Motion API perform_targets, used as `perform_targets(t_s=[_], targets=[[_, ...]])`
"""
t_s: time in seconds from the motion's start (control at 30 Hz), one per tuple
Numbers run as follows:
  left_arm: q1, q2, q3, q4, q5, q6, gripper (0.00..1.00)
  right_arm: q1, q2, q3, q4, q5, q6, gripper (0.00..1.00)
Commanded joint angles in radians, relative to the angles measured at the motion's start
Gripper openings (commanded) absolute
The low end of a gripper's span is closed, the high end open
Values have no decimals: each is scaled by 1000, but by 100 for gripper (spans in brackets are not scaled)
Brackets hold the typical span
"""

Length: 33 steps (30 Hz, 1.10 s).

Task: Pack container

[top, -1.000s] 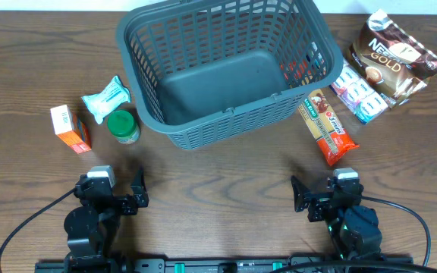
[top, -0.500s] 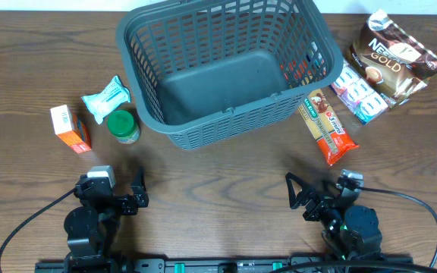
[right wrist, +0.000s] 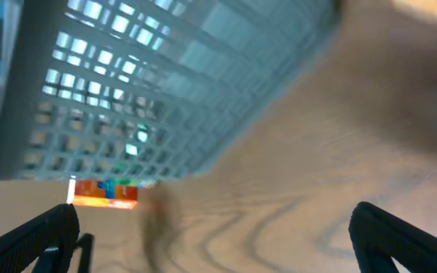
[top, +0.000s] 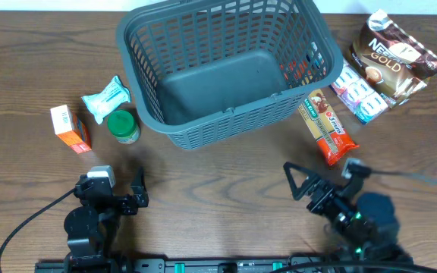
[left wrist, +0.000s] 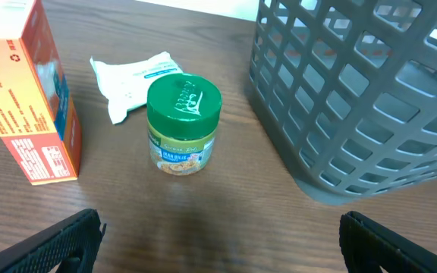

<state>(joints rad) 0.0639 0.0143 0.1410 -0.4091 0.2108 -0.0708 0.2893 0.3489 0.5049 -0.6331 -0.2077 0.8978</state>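
Dark wooden surface [top: 226, 174]: packing is only now getting under way.
The right tool [top: 321, 178], jaws released wide, has swung off its rest toward the snack bar [top: 326, 127]. The left tool [top: 118, 182] stays parked, also released. The container [top: 226, 114] sits centre back, so a first pick looks likely.

The basket [top: 211, 127] is made of matt grey plastic, the table [top: 218, 178] of grained brown wood. The jar [left wrist: 182, 125] is capped in smooth green plastic; the box [left wrist: 33, 114] is printed card; the coffee pouch [top: 394, 57] is glossy.
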Motion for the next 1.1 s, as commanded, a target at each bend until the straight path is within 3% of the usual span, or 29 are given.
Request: perform_targets(t_s=[0.0, 0.27, 0.5, 0.57, 0.6, 0.67, 0.73, 1.07], targets=[[5, -10, -20, 0, 6, 17, 99, 11, 208, 245, -72, 56, -207, 98], [5, -10, -20, 0, 6, 17, 98, 11, 769, 879, -330, 165, -539, 95], [5, -10, -20, 0, 6, 17, 98, 10, 1126, 1292, -346, 333, -691, 80], [5, -10, -20, 0, 6, 17, 98, -3, 1210, 1366, -344, 343, -727, 67], [5, -10, -20, 0, 6, 17, 98, -13, 1246, 1394, -344, 343, -733, 56], [5, -10, -20, 0, 6, 17, 99, -35, 1318, 1438, -344, 340, -735, 11], [5, -10, -20, 0, 6, 17, 99, -61, 1386, 1470, -348, 319, -735, 1], [5, -10, -20, 0, 6, 17, 98, -109, 1517, 1524, -494, 203, -784, 1]])
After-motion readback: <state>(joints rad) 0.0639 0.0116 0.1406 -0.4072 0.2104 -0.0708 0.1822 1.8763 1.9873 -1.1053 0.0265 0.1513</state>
